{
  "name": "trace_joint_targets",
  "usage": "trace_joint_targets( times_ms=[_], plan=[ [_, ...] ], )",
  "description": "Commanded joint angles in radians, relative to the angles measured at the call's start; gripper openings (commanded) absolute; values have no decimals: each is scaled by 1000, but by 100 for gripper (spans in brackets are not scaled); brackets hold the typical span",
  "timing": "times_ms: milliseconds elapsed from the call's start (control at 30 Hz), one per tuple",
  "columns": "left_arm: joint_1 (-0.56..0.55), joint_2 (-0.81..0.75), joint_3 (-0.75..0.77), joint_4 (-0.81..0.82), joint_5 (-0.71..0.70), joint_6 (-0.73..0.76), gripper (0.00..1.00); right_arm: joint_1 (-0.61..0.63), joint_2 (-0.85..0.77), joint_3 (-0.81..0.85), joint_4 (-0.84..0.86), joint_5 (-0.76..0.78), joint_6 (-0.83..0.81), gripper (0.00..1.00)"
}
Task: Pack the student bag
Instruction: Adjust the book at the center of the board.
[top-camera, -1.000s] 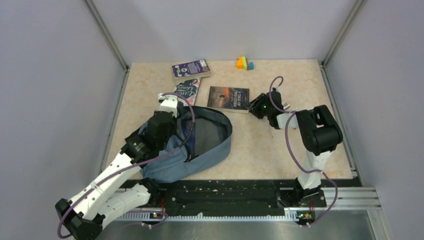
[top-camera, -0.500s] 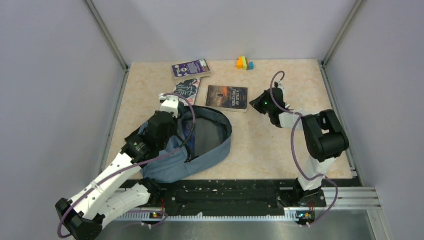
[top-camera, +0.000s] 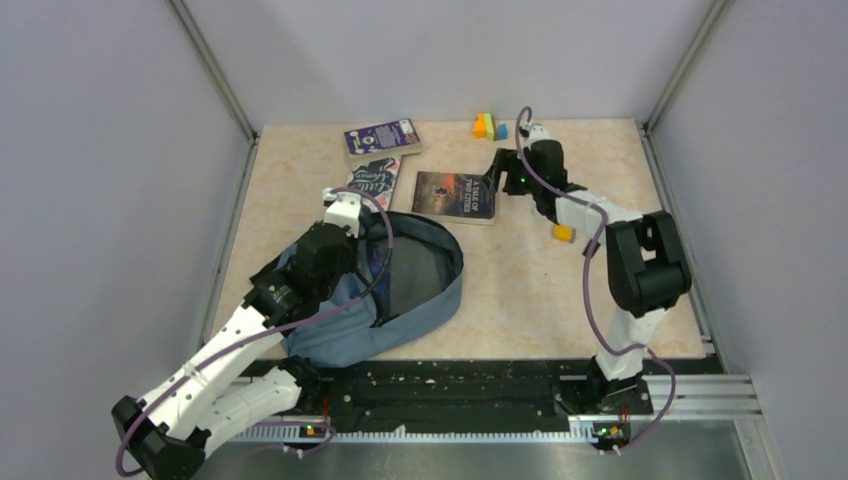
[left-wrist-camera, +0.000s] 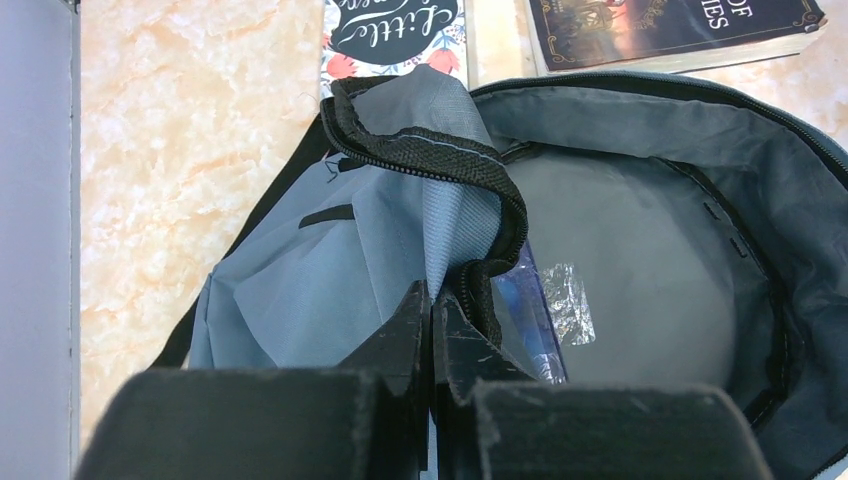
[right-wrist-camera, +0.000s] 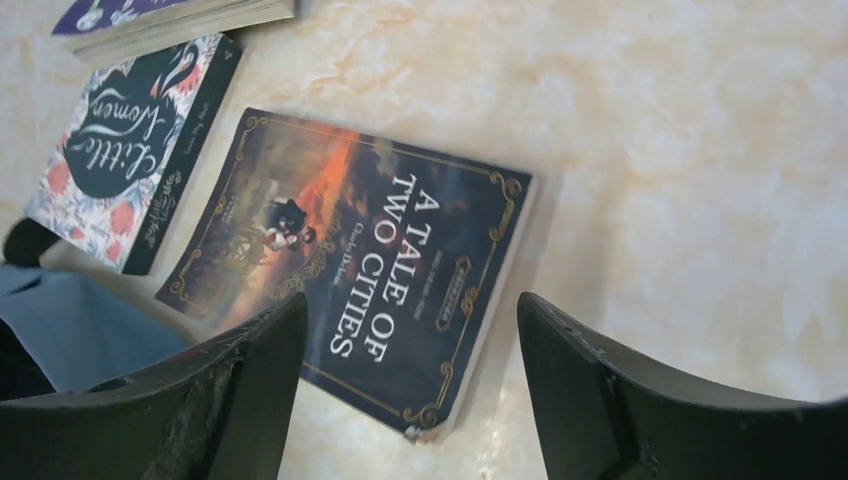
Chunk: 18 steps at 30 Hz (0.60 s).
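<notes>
The left arm (top-camera: 240, 330) stretches from the lower left up to centre-left, wrist bent over the student bag (top-camera: 425, 290), which lies open-mouthed there on the table (top-camera: 520, 290); the left gripper (left-wrist-camera: 431, 312) pinches the bag's zippered rim (fabric bunched between closed jaws). The right arm (top-camera: 640, 270) reaches from lower right to upper centre, the right gripper (right-wrist-camera: 410, 315) hanging wide-jawed and empty above the Tale of Two Cities book (top-camera: 455, 195).

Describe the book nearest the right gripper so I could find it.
Start at the big blue student bag lying open. Just beyond it three books lie flat; take the rightmost book. Its cover is dark with an orange sky and reads A Tale of Two Cities, unlike the floral book and the purple book.
</notes>
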<state>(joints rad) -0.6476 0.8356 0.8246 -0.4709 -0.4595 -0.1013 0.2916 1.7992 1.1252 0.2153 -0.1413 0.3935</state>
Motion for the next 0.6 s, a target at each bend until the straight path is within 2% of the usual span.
trace_joint_targets(
  times_ms=[0,100,233,567],
  plan=[
    [13,2,5,56,-5,9,0,-7,93,164,-107,-151,-286,80],
    [16,-2,3,55,-7,9,0,-22,175,270,-145,-216,-346,85],
    [20,-1,2,56,-6,9,0,-41,323,459,-257,-330,-387,85],
    [24,-4,3,55,-3,10,0,-52,621,874,-514,-403,-487,86]
  ],
)
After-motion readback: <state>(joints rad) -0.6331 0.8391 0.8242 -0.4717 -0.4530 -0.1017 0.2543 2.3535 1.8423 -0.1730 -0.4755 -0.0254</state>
